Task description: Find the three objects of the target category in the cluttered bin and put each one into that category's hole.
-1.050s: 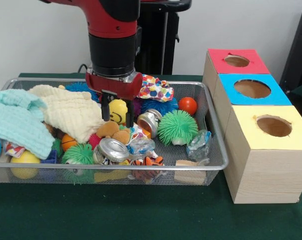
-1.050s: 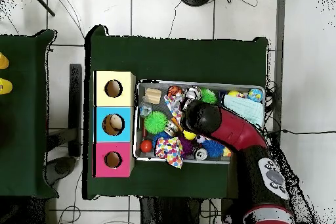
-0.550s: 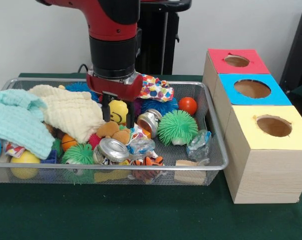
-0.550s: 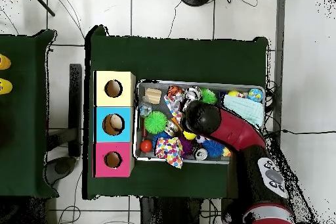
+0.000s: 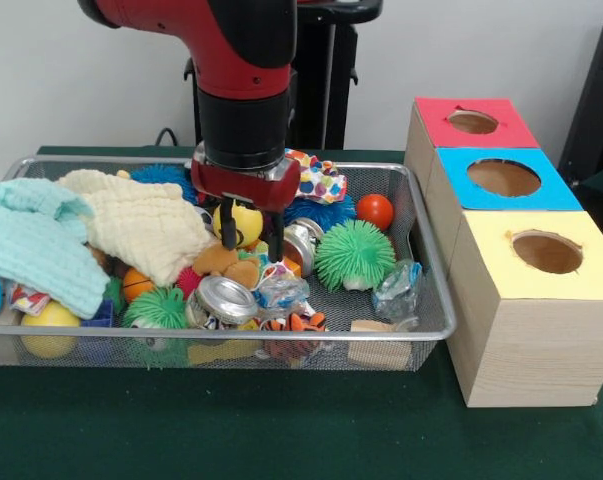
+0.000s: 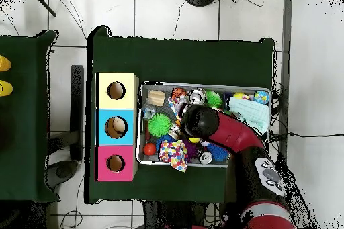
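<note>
Bright, even indoor light with soft shadows; the front view is slightly soft, without glare.

Bin (image 5: 433, 262) is silver wire mesh, metal w/ a slight sheen; crushed can (image 5: 224, 297) beside the toys is shiny metal, and the green spiky ball (image 5: 353, 254) looks like soft rubbery plastic w/ a bristly surface. Mint cloth (image 5: 36, 245) and cream cloth (image 5: 141, 228) are matt, nubby fabric, approx. waffle-textured; red ball (image 5: 375, 211) is smooth and glossy. Boxes (image 5: 526, 330) show pale bare wood grain on the sides w/ matt coloured tops, table cover (image 5: 231, 425) is dark green matt felt-like cloth, and the arm (image 5: 243, 70) is glossy red and black plastic.
</note>
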`<state>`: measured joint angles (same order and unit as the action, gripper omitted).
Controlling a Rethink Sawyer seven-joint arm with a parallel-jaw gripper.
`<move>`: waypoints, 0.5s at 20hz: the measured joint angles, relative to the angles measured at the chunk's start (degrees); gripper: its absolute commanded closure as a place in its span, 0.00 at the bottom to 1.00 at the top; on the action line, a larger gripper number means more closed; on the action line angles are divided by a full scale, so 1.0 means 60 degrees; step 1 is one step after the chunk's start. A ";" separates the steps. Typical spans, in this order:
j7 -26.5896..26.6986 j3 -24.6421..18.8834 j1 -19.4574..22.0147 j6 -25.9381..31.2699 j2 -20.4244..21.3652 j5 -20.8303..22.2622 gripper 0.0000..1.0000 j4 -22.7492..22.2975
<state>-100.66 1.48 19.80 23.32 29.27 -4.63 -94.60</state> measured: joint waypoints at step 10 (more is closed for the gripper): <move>0.0000 0.0981 -0.1137 0.0002 -0.0234 0.0641 0.00 0.0431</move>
<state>-100.66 7.37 12.98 23.33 27.86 -0.78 -92.01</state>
